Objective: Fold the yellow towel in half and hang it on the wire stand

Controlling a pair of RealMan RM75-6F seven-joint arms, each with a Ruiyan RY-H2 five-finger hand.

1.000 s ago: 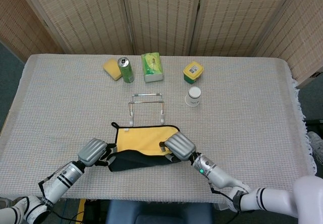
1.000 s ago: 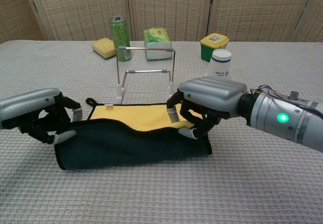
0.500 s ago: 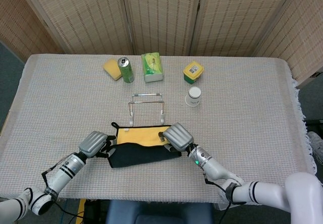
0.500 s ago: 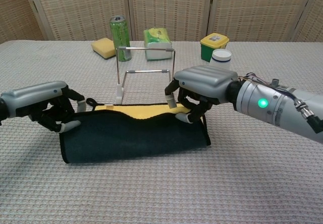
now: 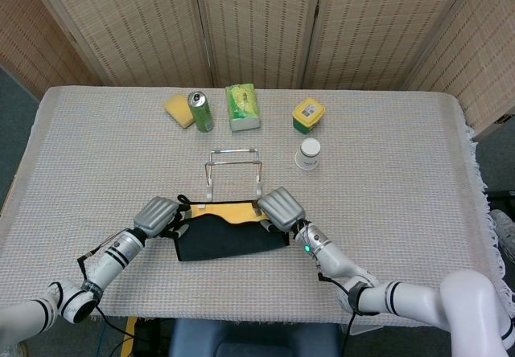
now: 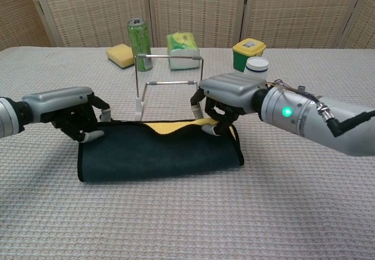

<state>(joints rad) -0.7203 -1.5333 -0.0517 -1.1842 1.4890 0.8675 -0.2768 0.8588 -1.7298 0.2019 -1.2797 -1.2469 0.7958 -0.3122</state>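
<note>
The towel [image 5: 229, 236] [image 6: 158, 150] lies near the table's front, its dark underside folded over so only a thin yellow strip [image 5: 232, 211] [image 6: 170, 127] shows along the far edge. My left hand [image 5: 161, 215] [image 6: 73, 112] pinches the folded edge's left corner. My right hand [image 5: 278, 207] [image 6: 225, 101] pinches the right corner. The wire stand [image 5: 233, 170] [image 6: 170, 87] stands upright just behind the towel, bare.
Behind the stand are a yellow sponge [image 5: 178, 108], a green can [image 5: 200, 111], a green tissue pack [image 5: 242, 106], a yellow-lidded tub [image 5: 307, 115] and a white cup [image 5: 307, 153]. A woven screen closes off the back.
Both hands carried the towel's near edge away from me toward the far edge. The dark side now covers almost all the yellow.
</note>
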